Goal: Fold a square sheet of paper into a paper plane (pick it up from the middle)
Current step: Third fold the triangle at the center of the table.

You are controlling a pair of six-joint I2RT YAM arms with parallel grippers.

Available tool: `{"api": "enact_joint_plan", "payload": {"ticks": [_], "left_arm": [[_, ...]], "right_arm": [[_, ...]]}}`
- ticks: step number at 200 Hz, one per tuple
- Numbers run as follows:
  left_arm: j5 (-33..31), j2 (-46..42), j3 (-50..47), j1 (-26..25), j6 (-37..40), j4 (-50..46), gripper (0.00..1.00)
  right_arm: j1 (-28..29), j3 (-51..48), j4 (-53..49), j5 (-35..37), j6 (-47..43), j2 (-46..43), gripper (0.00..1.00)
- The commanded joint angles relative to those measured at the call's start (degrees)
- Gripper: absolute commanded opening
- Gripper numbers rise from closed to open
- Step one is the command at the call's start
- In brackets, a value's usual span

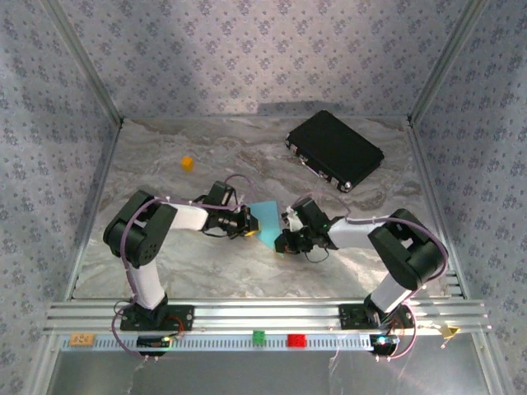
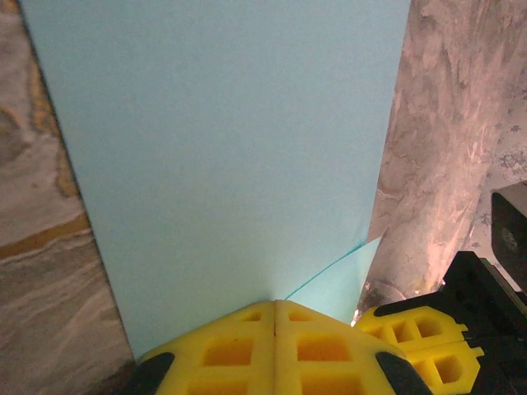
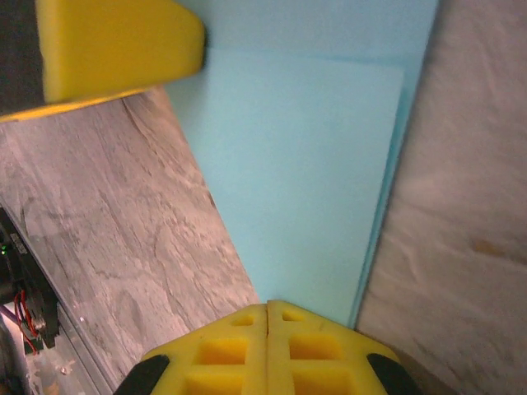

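Left pincer point(image 2: 275, 306): yellow fingers pressed together, pinching near edge of paper sheet point(image 2: 230, 148), which stretches ahead of tips. Right pincer point(image 3: 268, 309): likewise pinching opposite edge, layers doubled. Risk: uneven pull tears sheet or skews fold; thin paper may slip onto surface point(image 3: 123, 214).

Both my arms are the same build. My left arm point(image 1: 142, 239) and right arm point(image 1: 408, 251) have chunky black joint housings with smooth white tube links in between. A thin purple cable point(image 1: 244, 179) loops loosely along the outside of each one, and both arms end in flat black bases point(image 1: 154, 318) down at the bottom. Up close, my left gripper point(image 2: 275, 306) and right gripper point(image 3: 268, 308) wear bright yellow pads point(image 2: 226, 350). They're moulded with a grid of square pockets and mounted on rounded black fingers point(image 2: 152, 372).
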Motion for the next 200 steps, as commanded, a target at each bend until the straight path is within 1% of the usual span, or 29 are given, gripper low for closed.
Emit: {"api": "enact_joint_plan", "payload": {"ticks": [1,37,75,117,153,175,200], "left_arm": [[-3.9,3.1,0.6,0.9,2.6,-4.2,0.00],[-3.3,4.3,3.4,1.2,4.7,-6.6,0.00],[-3.3,4.9,4.5,2.0,5.4,-7.2,0.00],[-2.9,5.1,6.4,2.0,7.6,-9.3,0.00],[-3.2,5.2,7.4,2.0,8.3,-10.3,0.00],[-3.2,5.4,8.0,2.0,8.2,-10.2,0.00],[-3.2,5.0,8.4,2.0,8.5,-10.7,0.00]], "right_arm": [[-0.2,-3.3,-6.0,0.2,0.0,-1.9,0.05],[-0.1,-3.4,-6.6,-0.2,-0.3,-4.0,0.05],[0.5,-3.6,-7.8,1.3,-0.2,-5.1,0.05],[-0.1,0.6,-8.1,2.1,-0.6,-6.3,0.04],[-0.6,5.2,-5.7,0.3,-0.8,-2.3,0.05],[-0.9,7.2,-4.3,0.3,-0.5,1.1,0.05],[-1.1,8.0,-4.9,1.4,-0.6,4.5,0.05]]}}
